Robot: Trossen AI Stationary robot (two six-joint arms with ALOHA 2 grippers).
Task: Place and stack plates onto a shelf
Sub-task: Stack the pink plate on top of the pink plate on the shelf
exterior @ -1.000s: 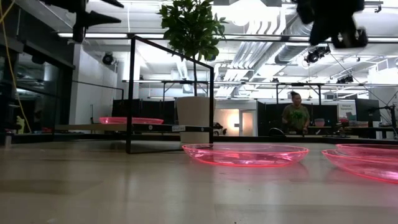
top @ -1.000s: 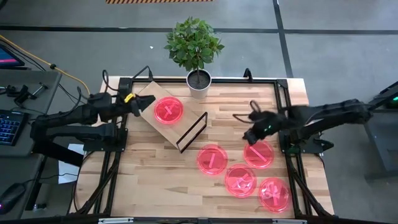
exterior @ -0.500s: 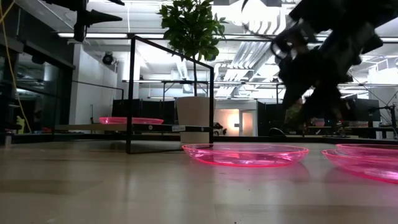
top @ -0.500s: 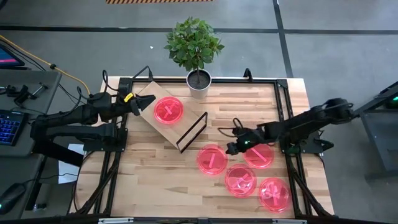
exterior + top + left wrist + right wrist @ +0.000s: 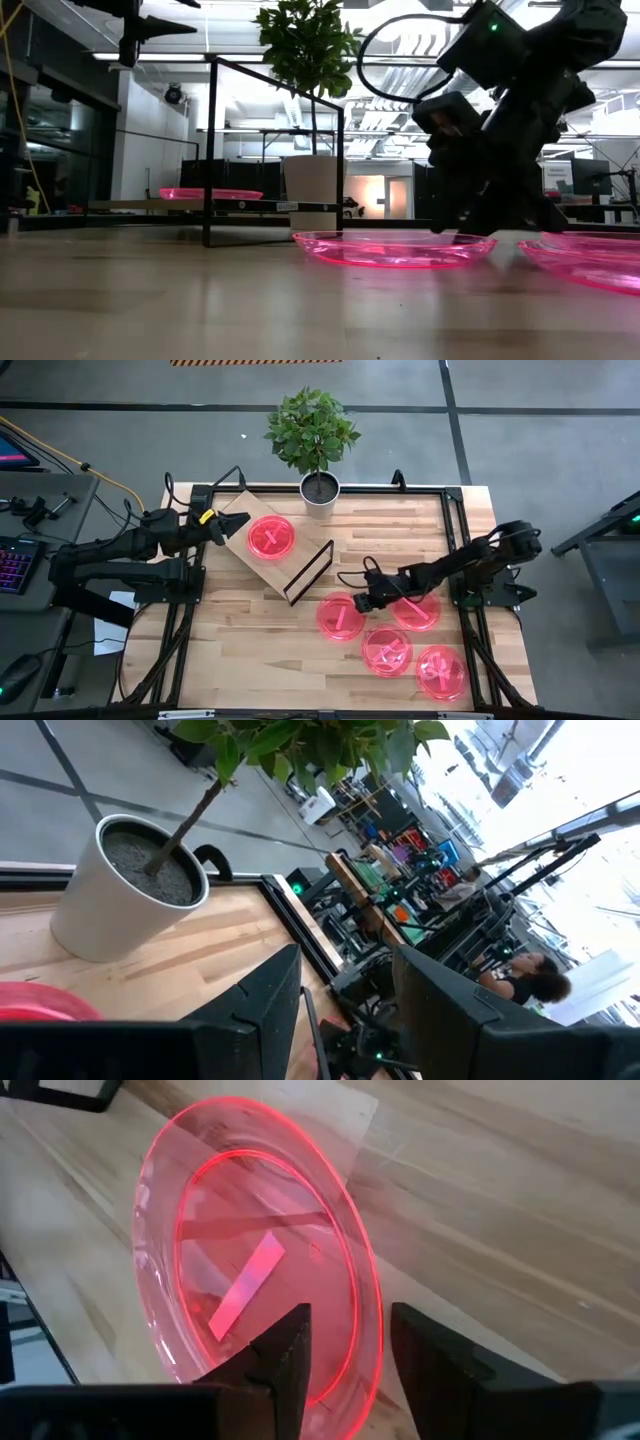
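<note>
On the table the shelf sits angled, carrying one plate. Four more plates lie flat to its right. The right hand is down at the nearest plate, fingers apart astride its raised rim. These look thin, light, stiff and slick, so the rim seems the only sound hold. The left hand waits open over the shelf's corner.
</note>
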